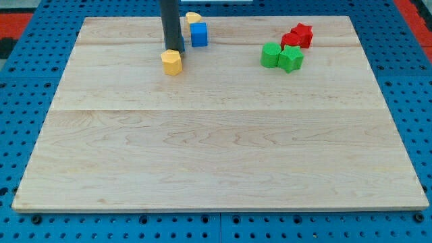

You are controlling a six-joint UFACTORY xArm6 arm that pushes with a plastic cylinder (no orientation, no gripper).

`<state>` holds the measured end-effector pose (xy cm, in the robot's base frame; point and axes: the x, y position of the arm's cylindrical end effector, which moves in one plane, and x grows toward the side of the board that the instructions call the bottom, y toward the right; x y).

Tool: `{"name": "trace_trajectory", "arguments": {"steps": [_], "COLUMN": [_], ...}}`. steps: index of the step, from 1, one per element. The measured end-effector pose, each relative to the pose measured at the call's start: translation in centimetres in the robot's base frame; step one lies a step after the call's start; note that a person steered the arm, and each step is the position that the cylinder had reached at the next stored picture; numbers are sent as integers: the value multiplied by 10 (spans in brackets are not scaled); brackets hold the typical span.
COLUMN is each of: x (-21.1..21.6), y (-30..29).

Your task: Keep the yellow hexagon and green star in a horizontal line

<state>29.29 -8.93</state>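
Touching the yellow hexagon (173,61) from just above, my tip (172,49) is a bare tool that grasps nothing and only pushes. Well to the view's right on the surface (216,148), the green star (291,59) sits at almost the same height, so I judge the line nearly made, needing only a small trim.

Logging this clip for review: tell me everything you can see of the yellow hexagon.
The yellow hexagon is a small, chunky block with a flat top and faceted sides, evenly yellow; its material is unclear. It lies flat on the wooden board, in the view's upper left. My tip meets its far edge, apparently touching. The blue block sits apart, up and right. The green blocks lie far right at roughly its height.
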Motion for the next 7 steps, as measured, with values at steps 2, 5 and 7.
{"name": "trace_trajectory", "arguments": {"steps": [2, 5, 7], "x": [-23, -8, 61], "y": [-22, 17, 7]}}
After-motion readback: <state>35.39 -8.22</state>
